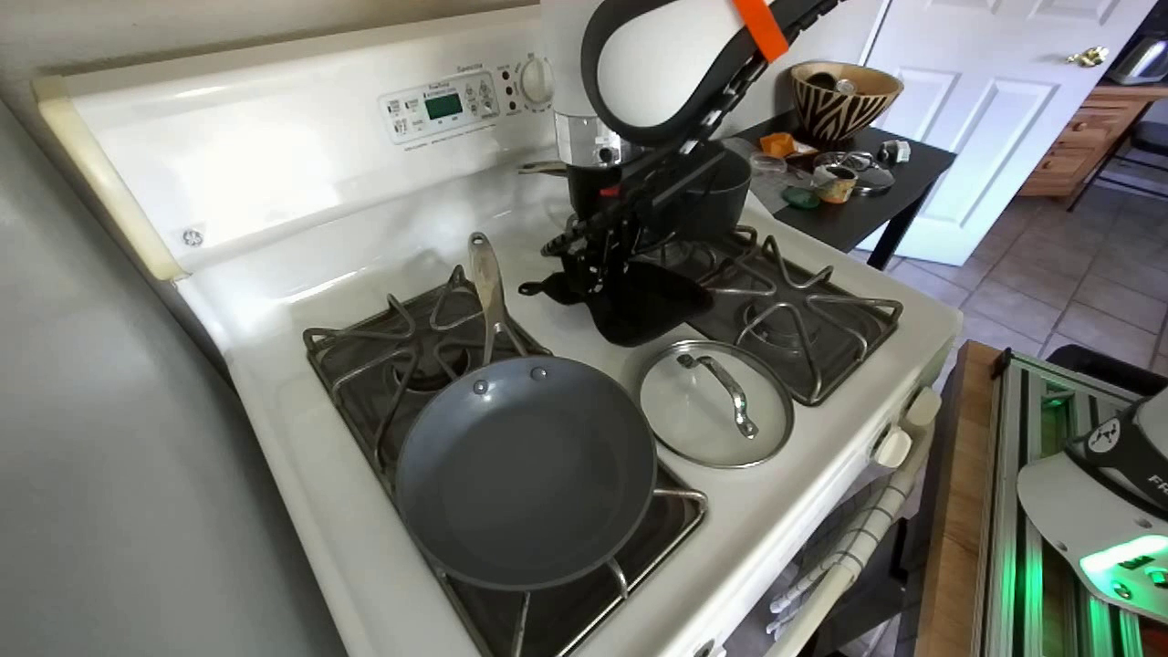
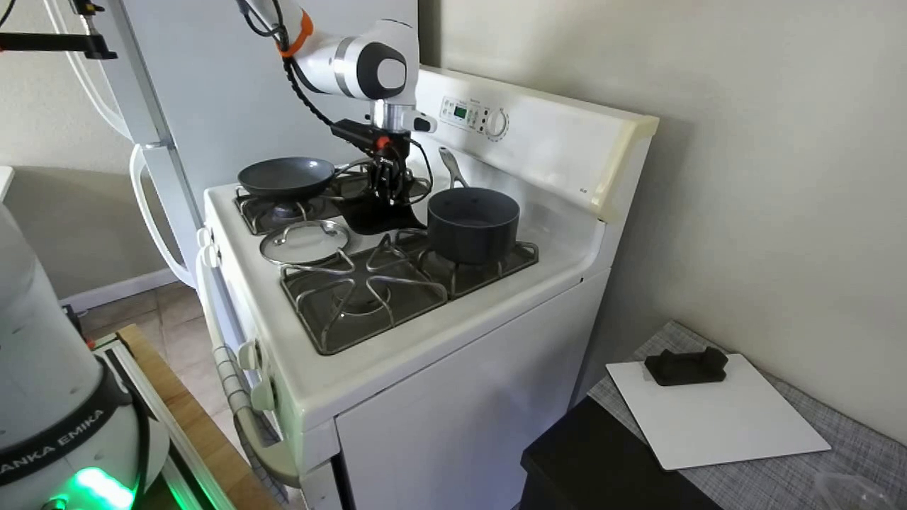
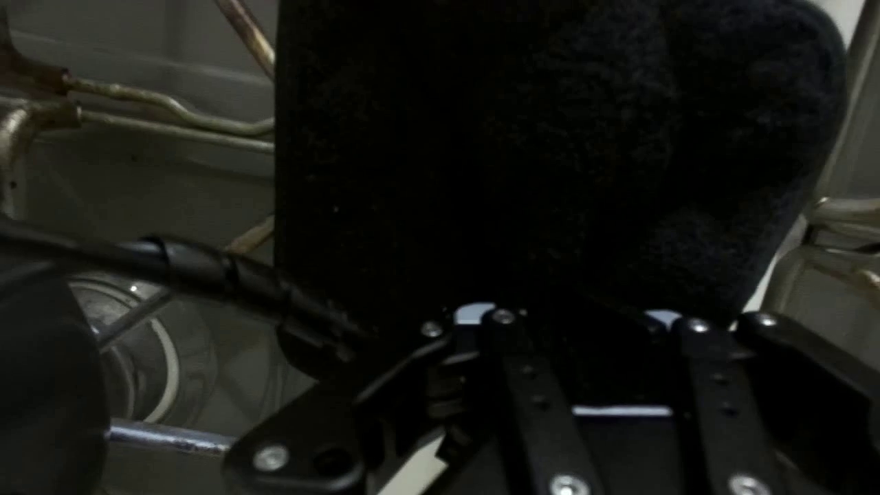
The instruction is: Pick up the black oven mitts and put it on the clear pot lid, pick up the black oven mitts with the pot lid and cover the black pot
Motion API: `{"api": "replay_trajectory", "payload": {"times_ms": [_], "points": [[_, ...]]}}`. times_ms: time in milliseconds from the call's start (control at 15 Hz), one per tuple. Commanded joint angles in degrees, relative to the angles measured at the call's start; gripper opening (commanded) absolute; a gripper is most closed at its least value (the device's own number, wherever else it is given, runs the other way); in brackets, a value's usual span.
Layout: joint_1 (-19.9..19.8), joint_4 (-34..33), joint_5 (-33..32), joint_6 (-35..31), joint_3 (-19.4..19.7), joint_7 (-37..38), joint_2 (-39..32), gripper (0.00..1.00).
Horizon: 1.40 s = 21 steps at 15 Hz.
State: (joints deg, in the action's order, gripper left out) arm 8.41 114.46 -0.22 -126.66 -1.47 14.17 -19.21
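The black oven mitts (image 1: 639, 306) are a dark cloth pad over the middle strip of the stove, behind the lid, with a small loop at one end. They also show in an exterior view (image 2: 372, 216) and fill much of the wrist view (image 3: 550, 151). My gripper (image 3: 584, 316) points down at them; its fingers are drawn partly together with black cloth between, the tips lost in the black. The clear pot lid (image 1: 675, 411) lies flat on the stove, handle up; it shows also in an exterior view (image 2: 305, 243). The black pot (image 2: 473, 230) stands uncovered on the back burner.
A large grey frying pan (image 1: 529, 484) sits on the burners on the fridge side, its handle toward the back panel. Metal grates (image 2: 361, 290) rise around the lid and pot. The stove's back panel (image 1: 301, 155) stands behind the arm. A gripper cable (image 3: 227, 271) crosses the wrist view.
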Motion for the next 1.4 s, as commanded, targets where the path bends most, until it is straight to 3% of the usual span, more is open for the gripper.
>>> {"api": "replay_trajectory", "payload": {"times_ms": [0,733,1333], "points": [[-1.26,4.09,2.97,2.73,-1.59,-2.16,4.84,0.03],[-0.03,18.41,3.63,-1.33,-3.77,1.55,14.68,0.03],[0.69,24.32,5.83,-4.42,-6.36,6.99,18.81,0.03]]}}
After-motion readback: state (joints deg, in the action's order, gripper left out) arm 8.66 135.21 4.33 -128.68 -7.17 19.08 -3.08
